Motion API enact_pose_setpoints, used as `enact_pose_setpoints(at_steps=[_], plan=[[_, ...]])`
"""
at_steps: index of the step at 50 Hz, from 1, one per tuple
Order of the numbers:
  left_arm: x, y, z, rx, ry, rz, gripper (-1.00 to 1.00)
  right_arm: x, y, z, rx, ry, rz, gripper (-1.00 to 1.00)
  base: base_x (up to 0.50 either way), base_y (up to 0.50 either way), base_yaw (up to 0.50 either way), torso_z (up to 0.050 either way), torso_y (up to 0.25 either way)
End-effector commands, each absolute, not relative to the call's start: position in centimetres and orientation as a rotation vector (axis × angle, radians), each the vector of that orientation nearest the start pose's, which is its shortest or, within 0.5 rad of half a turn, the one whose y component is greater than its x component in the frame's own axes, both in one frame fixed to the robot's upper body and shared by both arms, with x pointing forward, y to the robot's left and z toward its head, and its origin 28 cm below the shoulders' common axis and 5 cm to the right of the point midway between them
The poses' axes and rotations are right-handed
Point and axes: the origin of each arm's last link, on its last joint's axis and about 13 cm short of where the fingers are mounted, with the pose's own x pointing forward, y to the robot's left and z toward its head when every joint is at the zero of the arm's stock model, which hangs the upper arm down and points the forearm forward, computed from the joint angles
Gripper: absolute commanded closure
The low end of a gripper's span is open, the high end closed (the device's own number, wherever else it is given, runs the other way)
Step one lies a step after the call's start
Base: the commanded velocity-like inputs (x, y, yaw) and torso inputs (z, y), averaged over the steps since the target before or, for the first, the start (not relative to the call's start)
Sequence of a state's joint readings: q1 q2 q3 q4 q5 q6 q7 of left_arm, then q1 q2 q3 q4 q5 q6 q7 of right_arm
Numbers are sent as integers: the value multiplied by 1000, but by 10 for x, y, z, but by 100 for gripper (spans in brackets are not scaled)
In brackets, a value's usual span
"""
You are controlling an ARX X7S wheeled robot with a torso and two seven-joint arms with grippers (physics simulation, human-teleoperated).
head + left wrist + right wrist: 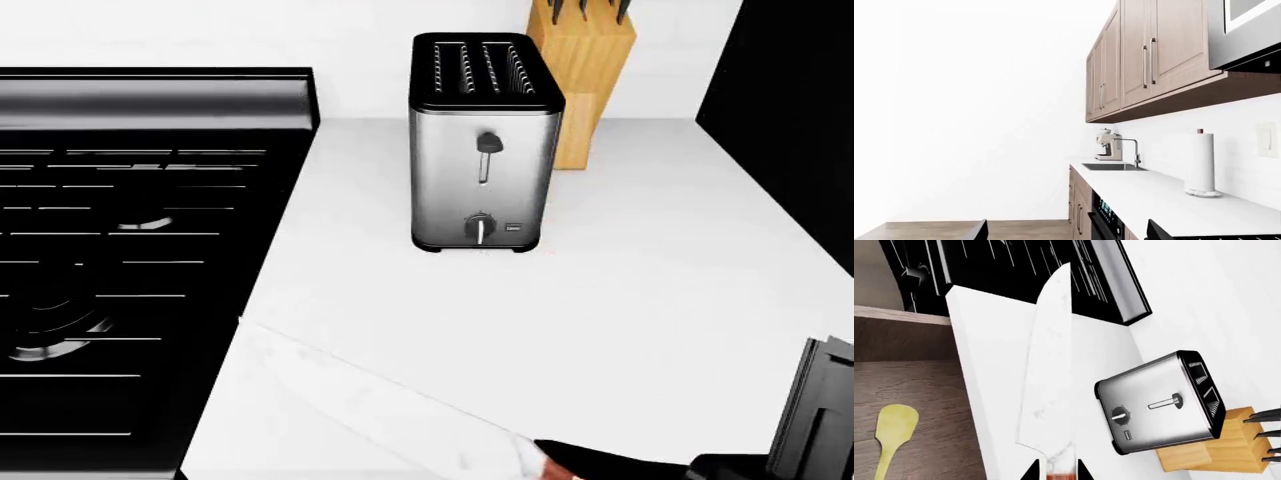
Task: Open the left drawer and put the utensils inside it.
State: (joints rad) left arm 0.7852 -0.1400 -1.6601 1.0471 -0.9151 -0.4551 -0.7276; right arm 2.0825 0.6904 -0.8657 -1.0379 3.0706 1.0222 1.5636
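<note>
toaster (481, 140) on counter (641, 300), knife block (583, 70) behind, stove (134, 250) left

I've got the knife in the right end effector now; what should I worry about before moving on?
The knife is held only at its handle end, with the long blade jutting out over the counter; it might swing into the toaster. The spatula appears to lie in the open drawer.

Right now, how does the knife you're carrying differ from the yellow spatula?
The knife has a broad silver blade that mirrors the pale counter; the spatula is pale yellow with a small rounded head and a thin handle. The knife is gripped at its reddish handle by the right gripper and held over the counter edge; the spatula lies loose below counter level, on a brown wood surface. Both are long, slim utensils.
</note>
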Motion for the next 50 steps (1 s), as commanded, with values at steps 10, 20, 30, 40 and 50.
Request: enact_pose_setpoints(at_steps=[10,20,30,40,50], plan=[[-27,355,217,293,-357,1454,-100,69,-115,317,-1148,84,776,100,0,0,0,0,0],[-27,355,217,290,-357,1455,-100,69,-105,318,-1195,64,860,100,0,0,0,0,0],[-27,354,216,290,-355,1453,-100,72,-96,315,-1218,37,910,100,0,0,0,0,0],[-27,354,216,292,-356,1453,-100,79,-93,309,-1305,-10,930,100,0,0,0,0,0],[-27,354,216,290,-354,1451,-100,84,-87,299,-1282,17,972,100,0,0,0,0,0]])
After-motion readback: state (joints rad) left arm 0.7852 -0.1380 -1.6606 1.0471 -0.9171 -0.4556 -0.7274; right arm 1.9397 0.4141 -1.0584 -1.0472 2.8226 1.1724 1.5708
